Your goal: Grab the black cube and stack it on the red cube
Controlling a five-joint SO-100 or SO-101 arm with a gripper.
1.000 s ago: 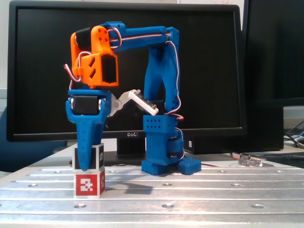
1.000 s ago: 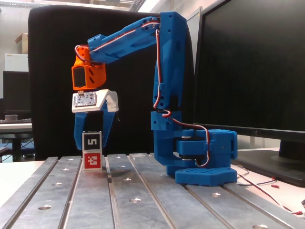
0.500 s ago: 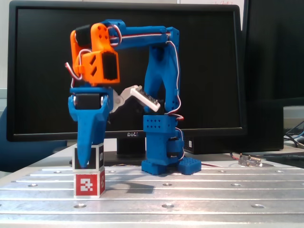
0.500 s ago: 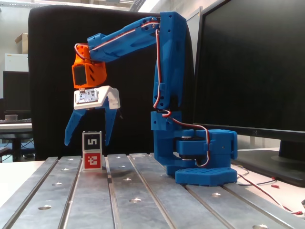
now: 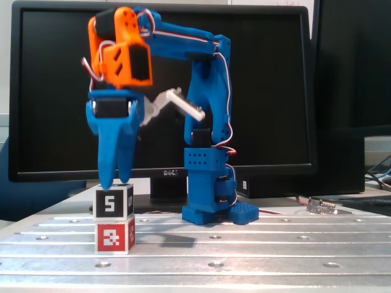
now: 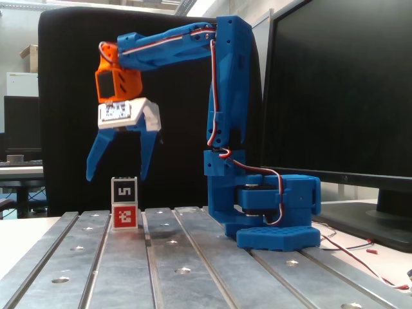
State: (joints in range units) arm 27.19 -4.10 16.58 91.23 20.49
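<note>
1. End effector (image 6: 116, 176) blue, two fingers spread apart, gripping nothing; hangs just above the stack, tips clear of the black cube in both fixed views. In a fixed view (image 5: 114, 182) the fingers overlap and point down at the cube's top.
2. Monitor (image 5: 263, 73), big dark screen, behind the arm in one fixed view; fills the right side in the other (image 6: 347, 84).
3. Surface (image 5: 256, 250), ribbed metal plate with slots and bolt holes, carries arm and cubes; also (image 6: 193, 257).
4. Arm (image 5: 204, 122) blue, orange wrist block, red and white wires along the links; base sits on the surface right of the cubes in both fixed views (image 6: 225, 96).
5. White camera board (image 6: 125, 114) under the orange wrist block, above the fingers.
6. Black cube (image 5: 112, 202), white-edged, white 5 on the facing side, sits square on top of the red cube, touching it; also (image 6: 124, 190).
7. Red cube (image 5: 114, 237), white pixel pattern, rests on the surface at left near the front edge in one fixed view; under the black cube in the other (image 6: 124, 216).
</note>
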